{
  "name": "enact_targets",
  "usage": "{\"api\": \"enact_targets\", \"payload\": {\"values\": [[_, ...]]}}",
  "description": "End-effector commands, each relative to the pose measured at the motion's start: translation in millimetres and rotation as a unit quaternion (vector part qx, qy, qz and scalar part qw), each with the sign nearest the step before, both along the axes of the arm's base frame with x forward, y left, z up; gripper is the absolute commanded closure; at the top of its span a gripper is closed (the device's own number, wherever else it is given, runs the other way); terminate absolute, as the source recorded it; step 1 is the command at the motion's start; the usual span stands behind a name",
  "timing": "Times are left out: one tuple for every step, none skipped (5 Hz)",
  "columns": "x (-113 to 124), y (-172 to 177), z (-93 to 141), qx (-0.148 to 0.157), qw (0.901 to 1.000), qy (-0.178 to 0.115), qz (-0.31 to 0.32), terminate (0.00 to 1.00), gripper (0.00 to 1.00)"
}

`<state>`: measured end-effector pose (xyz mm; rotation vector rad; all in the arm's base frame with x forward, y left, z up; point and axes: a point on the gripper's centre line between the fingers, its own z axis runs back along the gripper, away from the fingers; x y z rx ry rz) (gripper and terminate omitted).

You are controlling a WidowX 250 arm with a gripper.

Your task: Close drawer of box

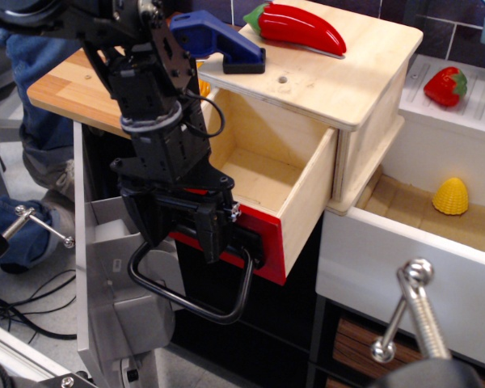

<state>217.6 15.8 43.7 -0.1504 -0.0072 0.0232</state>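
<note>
We note the pincer (200,229) set against the red front of the drawer (267,174); the box (339,89) lies beyond, along the push axis. Pincer opening: wide.

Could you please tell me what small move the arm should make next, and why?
Probably a short push toward the pale plywood box: its red-fronted plywood drawer stands wide open, and the black gripper sits against the red front above the black loop handle.

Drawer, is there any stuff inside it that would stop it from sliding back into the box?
No. The drawer looks empty inside, and nothing visible blocks its way into the box. The gripper is at its red front.
</note>
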Motion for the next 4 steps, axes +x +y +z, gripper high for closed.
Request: {"api": "enact_targets", "payload": {"values": [[81,4,39,0.016,0.9947,-0.102,0.006,0.00,0.00],[91,-3,50,0.004,0.9934,-0.113,0.017,0.00,0.00],[96,-6,64,-0.005,0.9905,-0.135,0.028,0.00,0.00],[110,-6,69,-0.003,0.9868,-0.157,0.041,0.00,0.00]]}}
